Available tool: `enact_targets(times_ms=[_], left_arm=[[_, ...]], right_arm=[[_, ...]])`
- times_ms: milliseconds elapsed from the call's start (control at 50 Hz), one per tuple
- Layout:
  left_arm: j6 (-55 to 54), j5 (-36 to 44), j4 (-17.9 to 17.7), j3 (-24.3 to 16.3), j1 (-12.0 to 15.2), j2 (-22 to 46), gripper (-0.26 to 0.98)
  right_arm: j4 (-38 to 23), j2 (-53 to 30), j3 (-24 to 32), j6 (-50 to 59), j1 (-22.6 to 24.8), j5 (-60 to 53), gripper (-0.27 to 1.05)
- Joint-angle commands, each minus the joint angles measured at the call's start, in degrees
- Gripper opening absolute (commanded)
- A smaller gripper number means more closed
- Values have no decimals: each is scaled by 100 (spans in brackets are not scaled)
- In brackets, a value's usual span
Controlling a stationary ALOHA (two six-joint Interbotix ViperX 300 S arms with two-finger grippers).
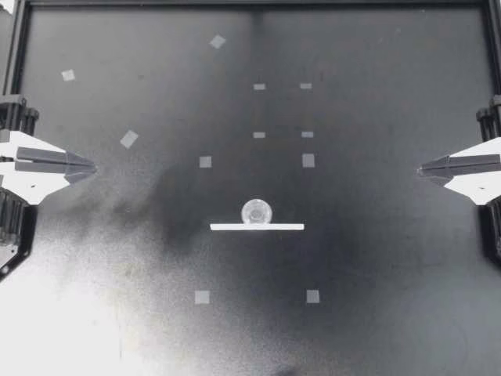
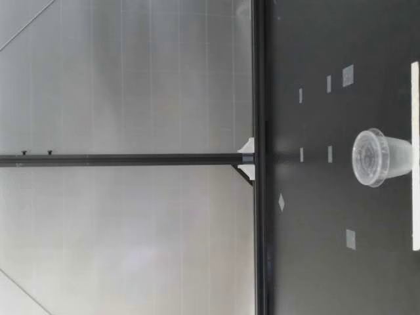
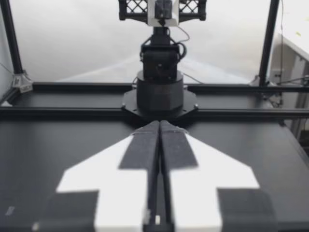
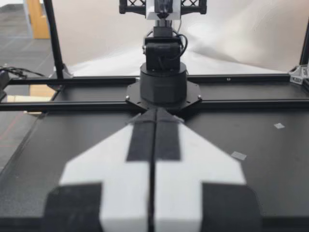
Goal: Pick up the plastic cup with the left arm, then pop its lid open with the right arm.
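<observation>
Closest to each wrist camera are that arm's own fingers, and both pairs are closed. Left fingers lie pressed together along their length, so the left jaws grip nothing. Right fingers meet the same way, and the right jaws are equally empty. Both sets hang at the side edges of the bench, tips facing each other across it.

Between them, well apart from either, lies the strip, white and flat. Its long axis runs from arm to arm, one end toward each side, but it sits nearer the low camera's edge than the line joining the two tips. Just behind its middle stands the cup, clear plastic. Its rim touches or all but touches the strip; I cannot tell which. Neither arm is plainly nearer to it. Small tape squares dot the bench around.

From above, the cup is only a ring. The low view shows what that hides: cup upright, wide mouth up, tapering to its foot, with the strip between it and that camera. No arm shows there. Each wrist view misses cup and strip alike and shows the other arm instead: right arm's base, left arm's base.
</observation>
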State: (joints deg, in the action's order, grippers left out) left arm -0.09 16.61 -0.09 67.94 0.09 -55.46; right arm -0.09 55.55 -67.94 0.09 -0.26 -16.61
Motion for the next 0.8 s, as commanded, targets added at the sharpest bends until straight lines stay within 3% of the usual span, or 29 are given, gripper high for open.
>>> enact_targets(times_ms=[0,100,300,580,780], left_arm=[[176,237,0,35,88,-44,2],[246,299,-9,141,88,-123,-13],[149,281,-132,202,88,18,-13],[299,-79,-220,-475,114,1310,-12],[360,88,-220,-615,185,2224,-1]], right_arm=[[-18,-26,79,-44,-26,-53,0],[-18,53,26,9,-26,-44,-15],[229,-246,0,299,-62,0,-16],[290,-1881,1002,404,-229,782,-16],[264,-3287,1512,404,-229,791,-16]])
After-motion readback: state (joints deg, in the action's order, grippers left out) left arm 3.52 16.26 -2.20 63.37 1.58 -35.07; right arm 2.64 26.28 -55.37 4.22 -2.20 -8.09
